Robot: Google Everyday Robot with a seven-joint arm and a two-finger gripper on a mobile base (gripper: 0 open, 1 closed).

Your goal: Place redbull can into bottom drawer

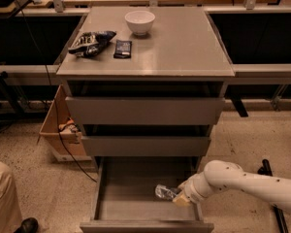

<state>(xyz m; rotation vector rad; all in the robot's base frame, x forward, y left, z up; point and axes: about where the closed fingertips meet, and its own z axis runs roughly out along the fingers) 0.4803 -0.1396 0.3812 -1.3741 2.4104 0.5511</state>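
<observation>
The redbull can (163, 192) lies tipped on its side, low inside the open bottom drawer (131, 212), toward its right half. You can't tell if it touches the floor. Your gripper (178, 198) reaches in from the right, jaws clamped on the can's end, probably angled low to clear the middle drawer (145, 145). Looks like the release step: lower, let go, and back out without clipping the side wall. White bowl (139, 22), snack bag (91, 42) and black packet (122, 48) sit on the table (184, 47), well apart from this.
</observation>
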